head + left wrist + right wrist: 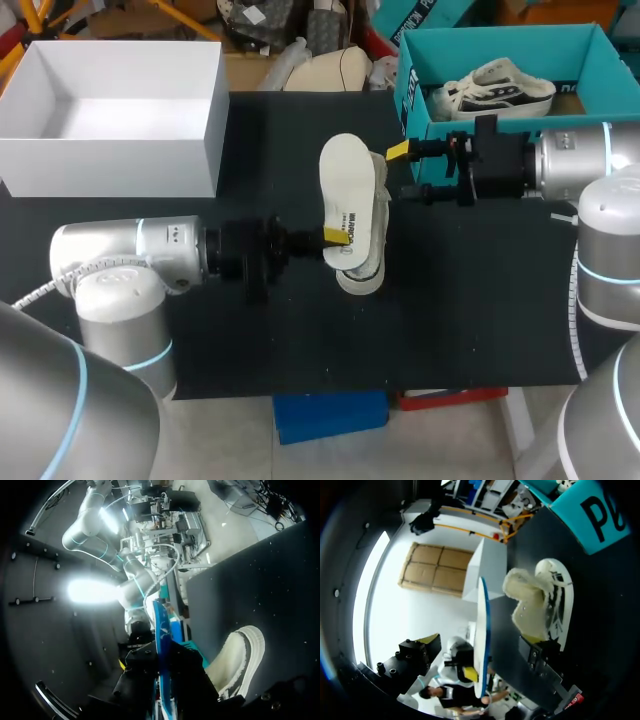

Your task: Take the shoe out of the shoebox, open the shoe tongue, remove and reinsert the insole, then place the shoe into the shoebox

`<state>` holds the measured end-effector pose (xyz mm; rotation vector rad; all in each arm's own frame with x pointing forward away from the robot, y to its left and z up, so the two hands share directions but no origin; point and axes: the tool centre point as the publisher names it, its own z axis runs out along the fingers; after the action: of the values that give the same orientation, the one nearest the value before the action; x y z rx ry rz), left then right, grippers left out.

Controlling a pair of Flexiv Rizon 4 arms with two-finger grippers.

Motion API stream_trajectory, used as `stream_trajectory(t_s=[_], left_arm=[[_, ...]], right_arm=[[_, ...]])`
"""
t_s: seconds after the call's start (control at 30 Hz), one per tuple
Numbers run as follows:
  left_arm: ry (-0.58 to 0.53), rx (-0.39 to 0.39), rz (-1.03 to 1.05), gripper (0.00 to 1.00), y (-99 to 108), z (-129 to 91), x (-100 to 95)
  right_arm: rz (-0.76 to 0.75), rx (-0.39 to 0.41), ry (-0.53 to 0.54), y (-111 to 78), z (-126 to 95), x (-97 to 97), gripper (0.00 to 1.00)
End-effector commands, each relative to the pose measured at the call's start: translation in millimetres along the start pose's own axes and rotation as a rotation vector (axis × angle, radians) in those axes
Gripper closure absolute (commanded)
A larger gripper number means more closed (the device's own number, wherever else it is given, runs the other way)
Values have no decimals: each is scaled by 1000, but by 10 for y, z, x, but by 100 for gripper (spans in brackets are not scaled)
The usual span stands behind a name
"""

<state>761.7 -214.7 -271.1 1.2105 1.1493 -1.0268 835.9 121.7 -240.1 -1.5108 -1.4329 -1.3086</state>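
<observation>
A black worktop seen from above. At its middle lies a cream shoe, its length running from the far side toward the near edge. The left gripper, coming in from the left edge, is clamped on a white insole held over the shoe. The right gripper sits just beside the shoe's far end, its fingers spread and holding nothing. A teal shoebox stands at the far right corner with another shoe inside. A white box stands at the far left corner.
</observation>
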Motion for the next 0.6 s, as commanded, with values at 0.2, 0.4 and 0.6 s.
stream_trajectory(t_s=[0.2, 0.4, 0.6], left_arm=[[4, -6, 3, 100, -18, 1, -6], [4, -6, 3, 100, -18, 1, -6], [4, -6, 3, 100, -18, 1, -6]], right_arm=[[-55, 89, 167, -9, 239, -46, 0], [-65, 163, 221, -75, 380, -20, 16], [-39, 198, 209, -165, 488, -9, 64]])
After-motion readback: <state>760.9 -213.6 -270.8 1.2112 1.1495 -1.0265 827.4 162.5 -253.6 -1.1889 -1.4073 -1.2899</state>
